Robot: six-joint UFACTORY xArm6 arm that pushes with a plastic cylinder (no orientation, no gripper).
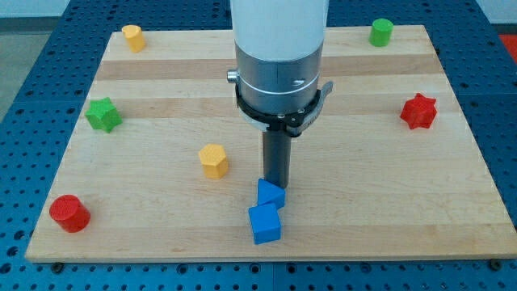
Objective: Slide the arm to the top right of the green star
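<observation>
The green star (103,114) lies near the board's left edge, about mid-height. My tip (278,187) is at the lower middle of the board, far to the right of and below the star. It stands right at the top edge of the upper of two blue blocks (271,194); I cannot tell if it touches. The second blue cube (265,224) lies just below the first.
A yellow hexagonal block (214,160) lies between star and tip. A red cylinder (69,213) is at bottom left, a yellow heart (133,37) at top left, a green cylinder (381,32) at top right, a red star (418,111) at right. The arm's white body (279,48) hides the board's top middle.
</observation>
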